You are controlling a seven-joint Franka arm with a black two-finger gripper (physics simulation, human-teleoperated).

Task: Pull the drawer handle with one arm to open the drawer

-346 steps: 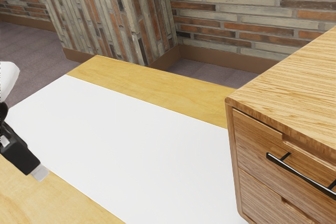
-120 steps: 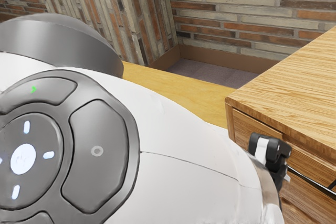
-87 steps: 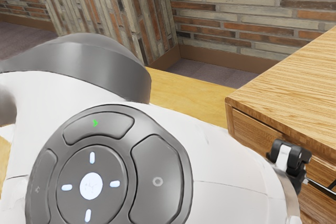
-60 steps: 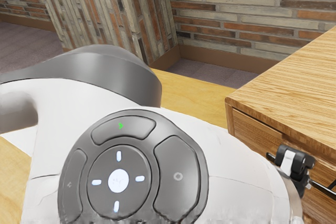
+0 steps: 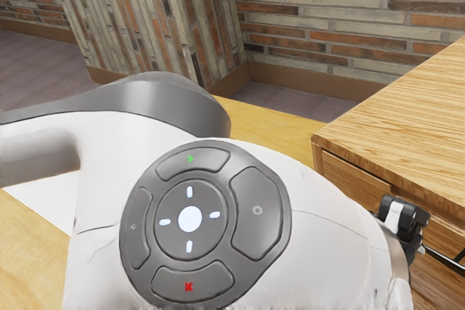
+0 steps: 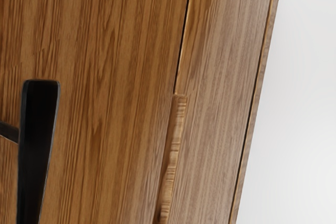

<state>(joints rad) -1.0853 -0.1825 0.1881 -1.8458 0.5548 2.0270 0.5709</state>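
Observation:
A wooden cabinet [image 5: 407, 128] stands at the exterior view's right, its upper drawer front [image 5: 347, 178] flush with the frame. A thin black bar handle [image 5: 442, 255] runs along that drawer, and its near end is hidden behind my hand. My gripper [image 5: 404, 229] hovers right at the drawer front, by the handle's near end. A large white and grey arm link [image 5: 211, 223] blocks most of the exterior view. In the wrist view the drawer front [image 6: 121, 77] is very close, with the black handle [image 6: 35, 150] just beside the hand.
The white mat [image 6: 310, 103] on the table lies beside the cabinet's corner. A lower drawer [image 5: 436, 288] sits under the upper one. A brick wall [image 5: 327, 12] and a floor gap lie behind the wooden table [image 5: 269, 132].
My arm has swung in from the exterior view's left, and the hand has reached the drawer front. In the last half second the hand shifted only slightly. The drawer has not moved.

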